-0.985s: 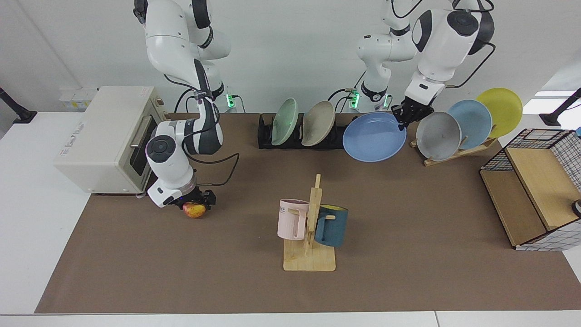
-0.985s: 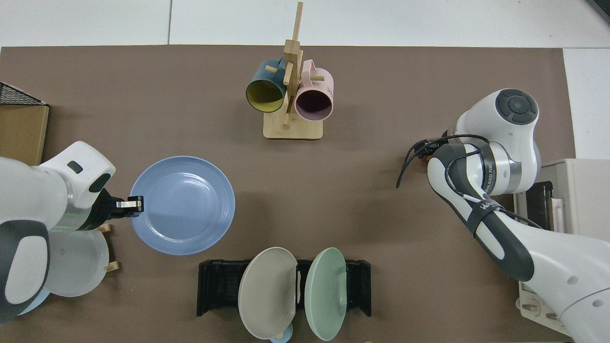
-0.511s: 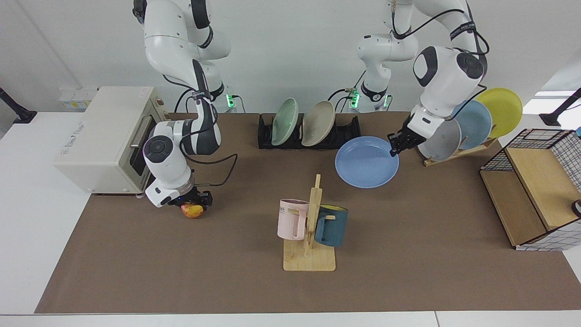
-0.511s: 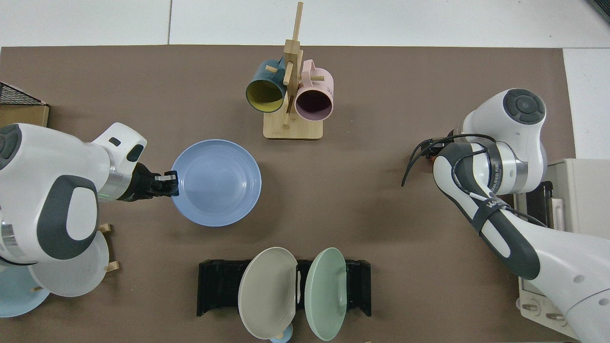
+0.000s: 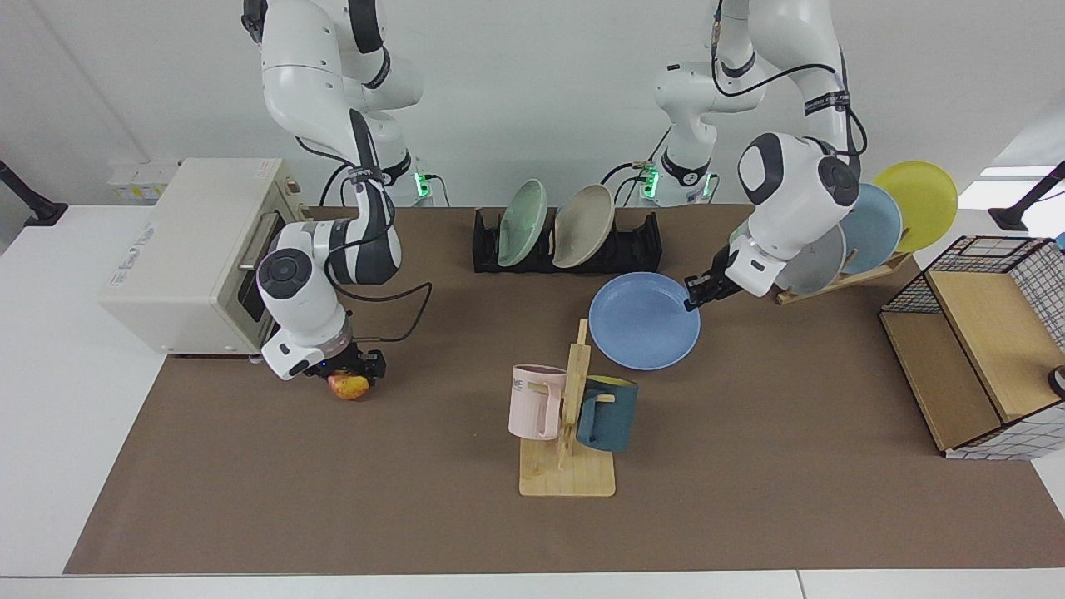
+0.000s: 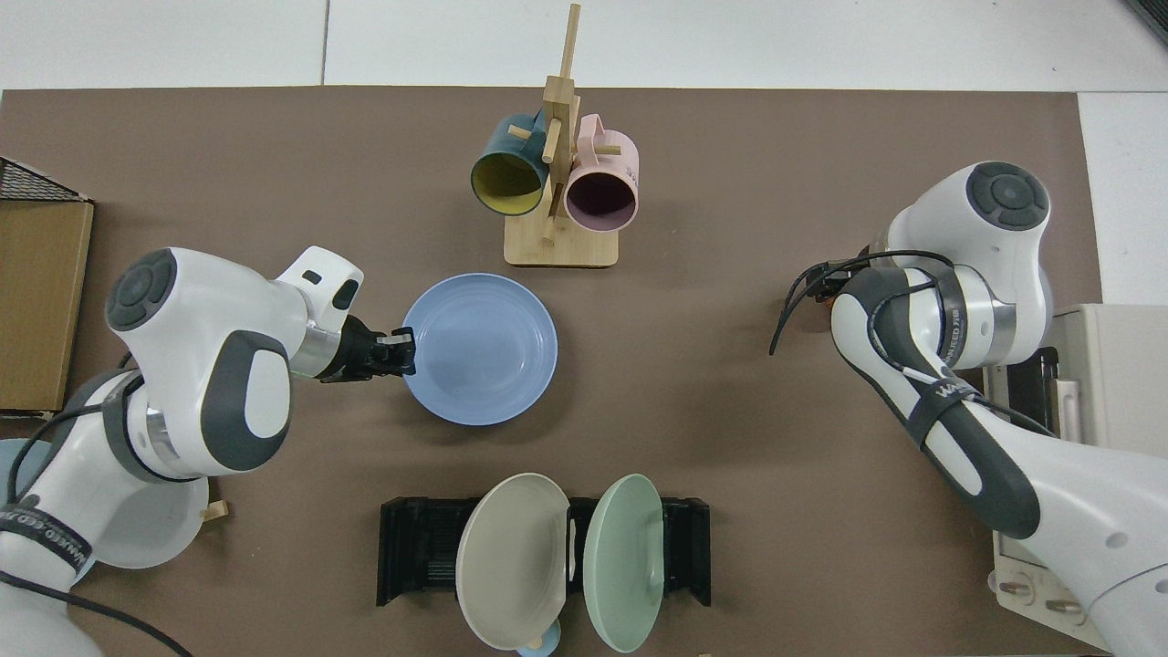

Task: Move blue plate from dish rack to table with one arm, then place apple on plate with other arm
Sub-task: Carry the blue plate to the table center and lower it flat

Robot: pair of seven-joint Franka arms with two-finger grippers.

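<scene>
Blue plate [image 5: 643,320] lower, nearer mug stand [image 5: 569,433]

Some legible text on the arm straps.

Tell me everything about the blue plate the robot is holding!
The blue plate is round, periwinkle blue, matte, with a shallow raised rim and a flat middle. Nothing lies in it. It is nearly level, face up, low over the brown table, between the black dish rack and the wooden mug stand; whether it touches the table yet cannot be told. The left gripper pinches its rim on one side, and nothing else touches it.
</scene>
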